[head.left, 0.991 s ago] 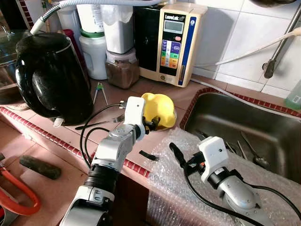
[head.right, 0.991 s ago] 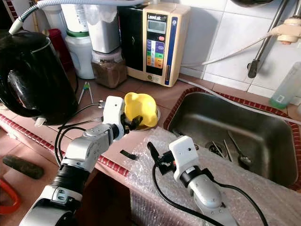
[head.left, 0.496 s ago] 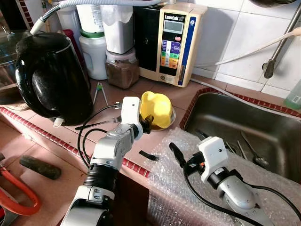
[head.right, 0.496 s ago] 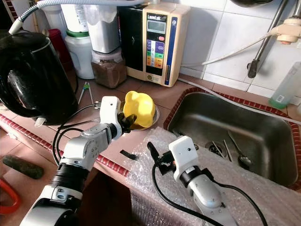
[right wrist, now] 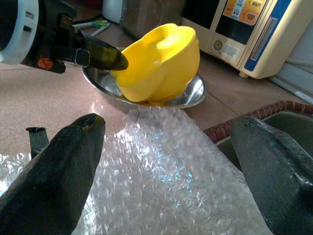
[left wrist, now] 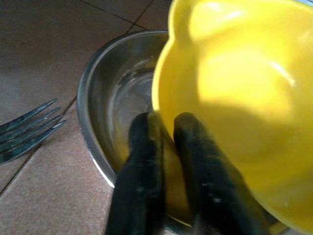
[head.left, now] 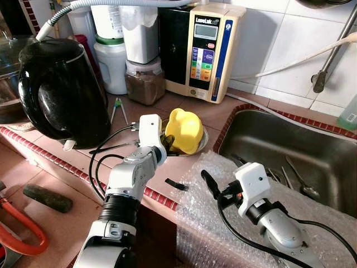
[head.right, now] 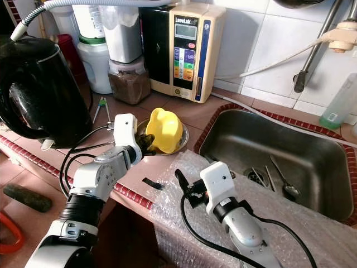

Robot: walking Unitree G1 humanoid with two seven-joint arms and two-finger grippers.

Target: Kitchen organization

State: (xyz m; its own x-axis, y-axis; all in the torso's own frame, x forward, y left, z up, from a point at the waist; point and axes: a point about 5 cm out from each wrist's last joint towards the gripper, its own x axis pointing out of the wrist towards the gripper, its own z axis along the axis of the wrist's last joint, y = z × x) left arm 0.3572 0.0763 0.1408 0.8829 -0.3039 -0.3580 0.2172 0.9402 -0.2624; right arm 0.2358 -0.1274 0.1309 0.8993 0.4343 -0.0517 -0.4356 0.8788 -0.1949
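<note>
Since one second ago the left tool has drawn back toward the robot's left, and the glossy yellow plastic bowl with the lobed, bumpy body, which was lifted and tilted, now sits down in the shallow round bowl of polished steel. This tool pinches the thin yellow rim, its two fingers close together, one on each side of the wall.

On the left stands the big black glossy kettle, smooth and rounded, and near it a steel fork lies flat on the reddish tiled tabletop. A black cable curls beside the arm.

If the tool opens while the yellow bowl leans on its edge, I judge the bowl may tip or slide, because smooth plastic on smooth metal gives little grip; a pull to the side could drag the light steel bowl too. It seems to rest on the metal, but the contact is partly hidden.

Further right, the right tool hovers with its fingers spread wide above the crinkly clear bubble wrap, beside the dull steel sink.
</note>
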